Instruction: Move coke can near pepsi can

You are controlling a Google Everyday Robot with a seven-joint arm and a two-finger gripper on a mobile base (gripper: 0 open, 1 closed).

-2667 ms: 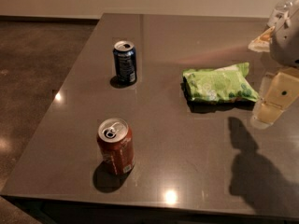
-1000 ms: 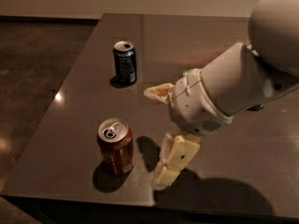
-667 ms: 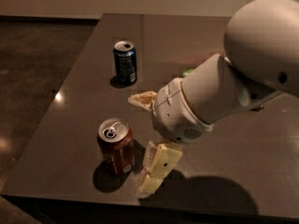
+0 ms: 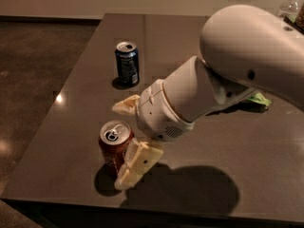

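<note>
Two cans on the counter (image 4: pixel 266 151): one coke can (image 4: pixel 112 137) lower left, one pepsi can (image 4: pixel 127 63) upper left. The claw (image 4: pixel 117 145) is spread wide at the coke can, gripping nothing.

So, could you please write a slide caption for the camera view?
Open claw straddles the coke can near the table edge; pepsi can stands farther back.

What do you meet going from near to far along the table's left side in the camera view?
Coke can, with the open claw at it, one finger in front and one behind → pepsi can.
</note>
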